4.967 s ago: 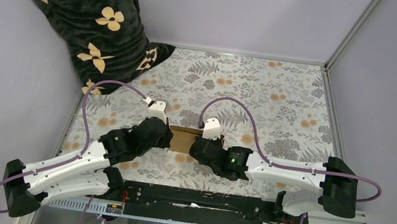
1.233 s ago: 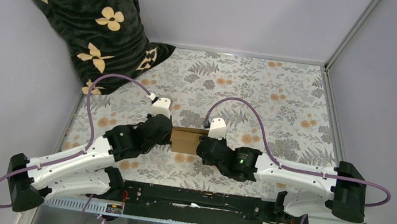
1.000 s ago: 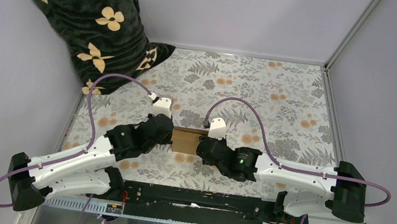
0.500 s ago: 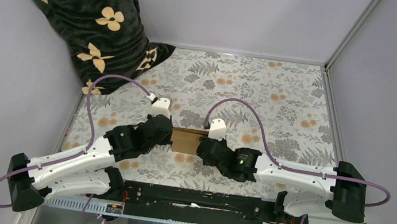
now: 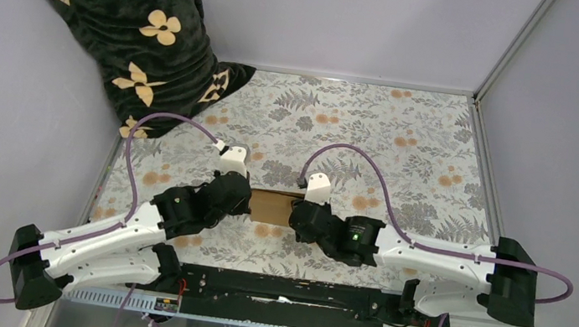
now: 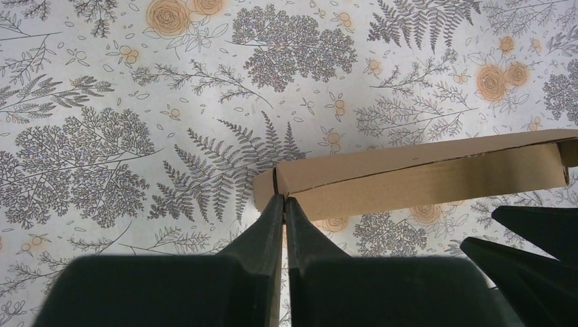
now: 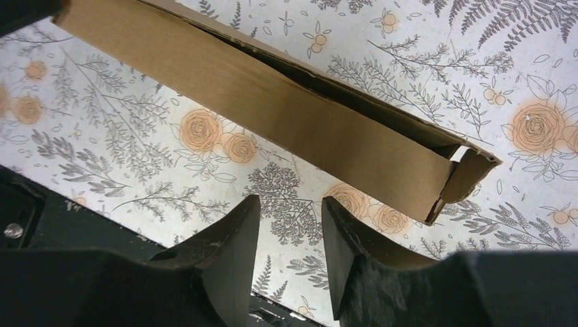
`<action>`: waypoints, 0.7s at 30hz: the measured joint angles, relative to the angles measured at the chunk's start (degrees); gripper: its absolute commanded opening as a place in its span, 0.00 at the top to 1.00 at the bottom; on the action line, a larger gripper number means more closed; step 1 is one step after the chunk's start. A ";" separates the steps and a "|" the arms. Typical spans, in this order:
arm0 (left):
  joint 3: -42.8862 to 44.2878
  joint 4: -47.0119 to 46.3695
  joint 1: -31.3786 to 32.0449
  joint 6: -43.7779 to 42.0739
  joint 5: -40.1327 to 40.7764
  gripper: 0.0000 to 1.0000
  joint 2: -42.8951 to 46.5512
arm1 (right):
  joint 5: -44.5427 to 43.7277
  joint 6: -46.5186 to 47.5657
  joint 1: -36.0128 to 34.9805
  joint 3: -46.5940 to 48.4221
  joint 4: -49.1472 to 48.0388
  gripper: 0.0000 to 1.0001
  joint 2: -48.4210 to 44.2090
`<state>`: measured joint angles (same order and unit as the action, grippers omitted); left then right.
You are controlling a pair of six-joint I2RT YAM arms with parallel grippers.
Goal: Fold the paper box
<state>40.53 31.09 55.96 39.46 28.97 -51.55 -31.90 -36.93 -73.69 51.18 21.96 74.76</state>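
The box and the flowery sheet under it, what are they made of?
The box looks like plain brown cardboard, matte and unprinted; its stiff creased walls and raw cut edges suggest it. The sheet seems a printed cover, cloth or vinyl, I cannot tell which: it lies flat, with fern and rose patterns and little shine.

The paper box lies on the surface, toward its near edge, between my left tool and my right tool. The left tool's tips meet the box's left end. The right tool sits just before its right end. A cloth fills the far-left corner.
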 measured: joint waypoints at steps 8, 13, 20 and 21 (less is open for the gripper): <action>-0.57 -0.46 0.24 0.09 0.02 0.93 0.57 | 1.53 1.01 -0.02 0.31 -0.50 0.51 -7.85; -0.61 -0.50 0.24 0.09 0.02 0.93 0.57 | -0.72 1.81 0.13 3.96 0.87 0.51 -10.14; -0.63 -0.48 0.24 0.09 0.00 0.93 0.70 | -3.10 1.99 5.35 7.34 5.66 0.50 -8.59; -0.63 -0.46 0.24 0.09 0.00 0.93 0.72 | -3.13 1.95 6.64 7.34 6.16 0.50 -8.59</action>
<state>39.90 30.63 56.21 39.55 28.97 -50.83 -35.03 -34.98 -67.05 58.52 28.12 66.17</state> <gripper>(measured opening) 0.073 0.492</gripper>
